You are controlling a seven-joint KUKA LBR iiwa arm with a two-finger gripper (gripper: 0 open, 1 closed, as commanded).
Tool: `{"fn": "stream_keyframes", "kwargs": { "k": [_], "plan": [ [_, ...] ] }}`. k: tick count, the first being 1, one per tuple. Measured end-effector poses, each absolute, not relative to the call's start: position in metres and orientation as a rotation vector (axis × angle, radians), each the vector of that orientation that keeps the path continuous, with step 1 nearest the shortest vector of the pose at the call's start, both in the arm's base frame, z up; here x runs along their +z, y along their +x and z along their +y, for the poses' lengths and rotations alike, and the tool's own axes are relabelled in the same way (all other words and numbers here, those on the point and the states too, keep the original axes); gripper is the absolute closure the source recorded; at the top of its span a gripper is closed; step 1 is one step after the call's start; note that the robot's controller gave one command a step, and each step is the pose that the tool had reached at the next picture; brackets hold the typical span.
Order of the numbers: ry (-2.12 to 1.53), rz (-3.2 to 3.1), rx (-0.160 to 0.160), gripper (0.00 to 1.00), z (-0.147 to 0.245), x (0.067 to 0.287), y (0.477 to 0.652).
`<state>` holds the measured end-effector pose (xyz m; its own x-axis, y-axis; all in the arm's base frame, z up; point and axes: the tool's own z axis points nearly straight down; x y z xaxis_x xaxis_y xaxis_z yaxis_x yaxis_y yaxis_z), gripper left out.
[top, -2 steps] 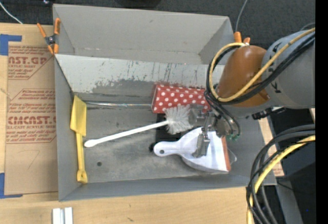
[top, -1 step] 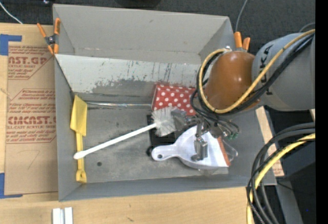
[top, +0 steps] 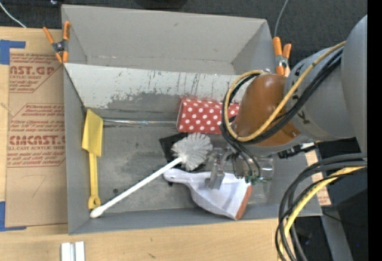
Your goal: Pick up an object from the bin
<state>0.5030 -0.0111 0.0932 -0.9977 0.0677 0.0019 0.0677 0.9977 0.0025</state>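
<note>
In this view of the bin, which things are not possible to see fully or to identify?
All in the camera view.
The red dotted box: right end hidden behind the arm's orange cover.
The black thing: mostly under the white brush head, kind unclear.
The white thing with orange edge: partly under the gripper, kind unclear.

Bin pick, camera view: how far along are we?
Done: tool is down in the bin, lower right of the view, over the white plastic piece with an orange end, beside the white brush. In hand: nothing visibly gripped. Left: grasp a thing and lift it out.
</note>
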Motion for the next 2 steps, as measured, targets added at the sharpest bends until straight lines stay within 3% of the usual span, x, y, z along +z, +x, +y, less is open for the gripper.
{"fn": "stream_keyframes", "kwargs": {
  "k": [2],
  "plan": [
    [-0.104,-3.138,-0.004,1.0,-0.0115,0.0932,0.5031]
  ]
}}
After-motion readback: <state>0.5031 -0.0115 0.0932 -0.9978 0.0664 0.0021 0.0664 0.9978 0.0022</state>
